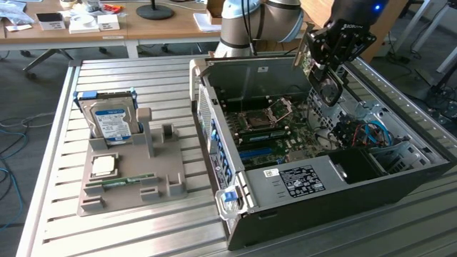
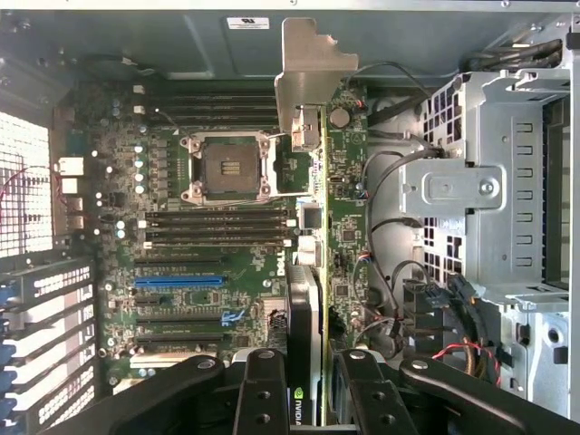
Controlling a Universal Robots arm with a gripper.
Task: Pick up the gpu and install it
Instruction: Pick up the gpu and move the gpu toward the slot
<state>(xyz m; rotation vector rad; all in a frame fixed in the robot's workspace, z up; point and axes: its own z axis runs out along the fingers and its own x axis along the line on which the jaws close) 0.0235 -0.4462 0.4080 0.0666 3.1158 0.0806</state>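
My gripper (image 1: 330, 63) hangs over the open computer case (image 1: 236, 176), near its back right corner in the exterior view, and is shut on the gpu (image 1: 326, 84). The dark card with its round fan points down from the fingers, above the motherboard (image 1: 275, 128). In the wrist view the gpu (image 2: 304, 308) shows edge-on between the black fingers (image 2: 261, 391), with its pale metal bracket (image 2: 313, 77) at the far end. It floats over the board beside the CPU socket (image 2: 227, 168), apart from the expansion slots (image 2: 181, 281).
A grey fixture tray (image 1: 168, 160) at the exterior view's left holds a hard drive (image 1: 111, 120), a silver chip (image 1: 104, 166) and a green memory stick (image 1: 125, 182). Inside the case are a power supply (image 1: 300, 182), a drive cage (image 2: 489, 199) and loose cables (image 1: 367, 134).
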